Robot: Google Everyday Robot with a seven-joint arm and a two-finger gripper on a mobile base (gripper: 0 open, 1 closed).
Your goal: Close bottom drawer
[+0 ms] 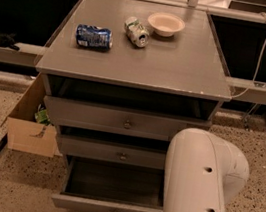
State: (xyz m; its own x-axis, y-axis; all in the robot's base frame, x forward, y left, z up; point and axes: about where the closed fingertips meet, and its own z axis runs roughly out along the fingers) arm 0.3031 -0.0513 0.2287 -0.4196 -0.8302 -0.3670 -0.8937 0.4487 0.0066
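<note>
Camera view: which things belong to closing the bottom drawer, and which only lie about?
For the job: bottom drawer, pulled open; robot arm; pincer, out of view.
Lying about: blue can, green can, bowl, cardboard box.

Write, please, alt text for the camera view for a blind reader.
The narrow grey bottom drawer stands pulled open on a grey three-drawer cabinet. A blue can, a green-and-white can and a beige bowl lie on top; a white robot arm fills the lower right, its end effector out of frame.
</note>
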